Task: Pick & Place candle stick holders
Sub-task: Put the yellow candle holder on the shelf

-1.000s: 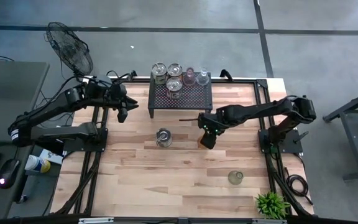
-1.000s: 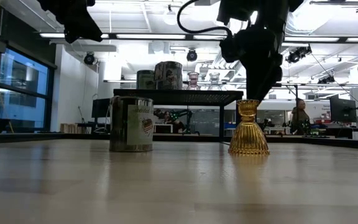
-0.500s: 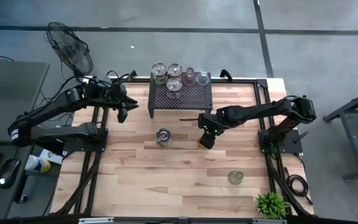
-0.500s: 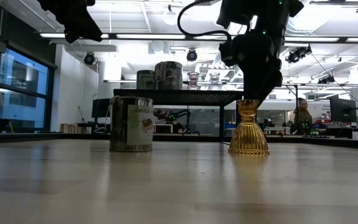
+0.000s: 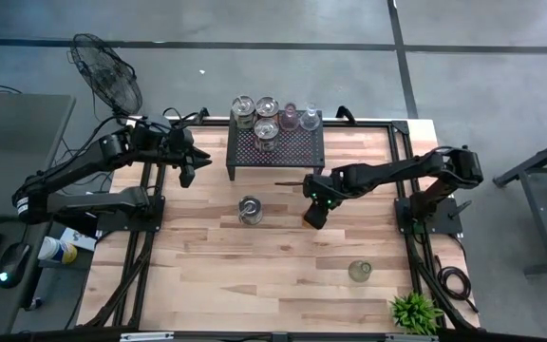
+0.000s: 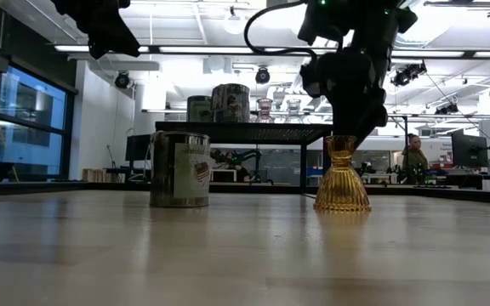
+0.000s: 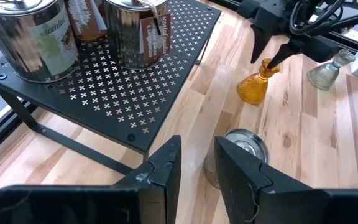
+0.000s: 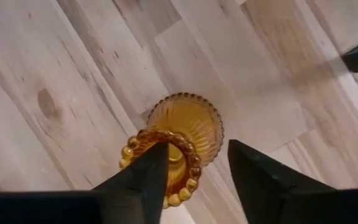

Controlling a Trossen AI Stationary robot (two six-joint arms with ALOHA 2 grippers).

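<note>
The right claw hangs directly over an amber-orange ribbed glass candle stick holder that stands upright on the pale wooden counter, just in front of the black perforated metal stand. In the right wrist view the two dark fingers are spread to either side of the holder's beaded rim, one overlapping the rim's edge and the other clear of it; the claw is open and not gripping. In the low view the fingers reach down to about the holder's top.

A silvery metallic tin holder with a paper label sits on the counter near the amber one, to its left in the high view. A greenish clear glass holder stands well apart, toward the near right of the counter, not far from a small green potted plant at the corner.

On the stand rest further holders: silvery tins grouped at the back left, and pink and clear glass ones beside them.

The left claw waits raised above the counter's left side, near the stand's left end; its fingers show a narrow gap and hold nothing. A black wire fan stands on the floor beyond the left arm.
</note>
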